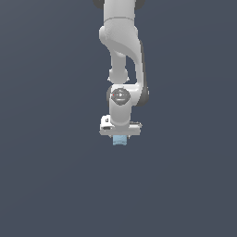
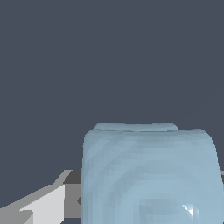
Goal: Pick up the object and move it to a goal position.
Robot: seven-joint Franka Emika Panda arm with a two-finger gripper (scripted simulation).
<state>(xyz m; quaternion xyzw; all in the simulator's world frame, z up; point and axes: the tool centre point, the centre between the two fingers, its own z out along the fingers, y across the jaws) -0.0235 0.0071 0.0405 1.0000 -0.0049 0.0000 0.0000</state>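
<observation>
Because the block [image 2: 148, 175] fills the wrist view right against one finger [image 2: 48, 203], you can judge it smooth-sided; grip its flat opposite faces. Exterior view: it sits just under the gripper [image 1: 120, 137]; jaws' closure cannot be told.

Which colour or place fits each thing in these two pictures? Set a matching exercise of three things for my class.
Things:
1. small light-blue rounded block
2. white robot pincer
3. plain backdrop

Descriptions:
A. dark grey-blue
B. white and grey, directly above the block
C. pale blue, fills much of the wrist view

Pairs: 1-C, 2-B, 3-A
</observation>
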